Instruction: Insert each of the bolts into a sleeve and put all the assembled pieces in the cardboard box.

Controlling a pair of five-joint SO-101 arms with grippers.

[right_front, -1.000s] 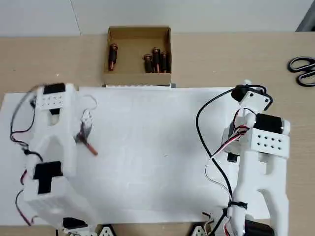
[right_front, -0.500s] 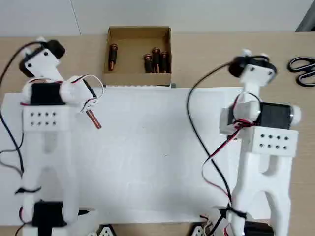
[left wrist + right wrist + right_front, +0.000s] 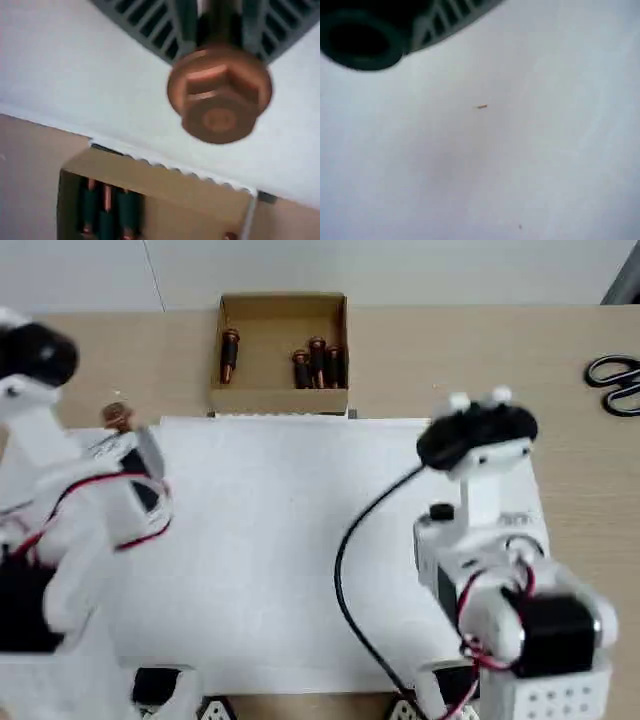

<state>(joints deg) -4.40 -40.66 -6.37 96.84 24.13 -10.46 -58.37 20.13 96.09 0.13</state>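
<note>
Beige wooden worktop (image 3: 420, 350) is overlaid with a white paper sheet (image 3: 280, 540). Left tool (image 3: 218, 22) is clenched on a copper-headed bolt (image 3: 220, 95), held near the brown cardboard box (image 3: 283, 308) but not over it. Release is best delayed until the bolt is in a sleeve. Four assembled pieces (image 3: 318, 365) are noted inside: one apart, three clustered.

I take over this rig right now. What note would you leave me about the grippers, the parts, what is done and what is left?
Left gripper: raised to the left of the cardboard box, shut on a copper-headed bolt piece.
Right gripper: above the white sheet; state unclear.
Done: four pieces lie in the box.
Left: insert the held bolt into a sleeve, then put the assembled piece in the box.
</note>
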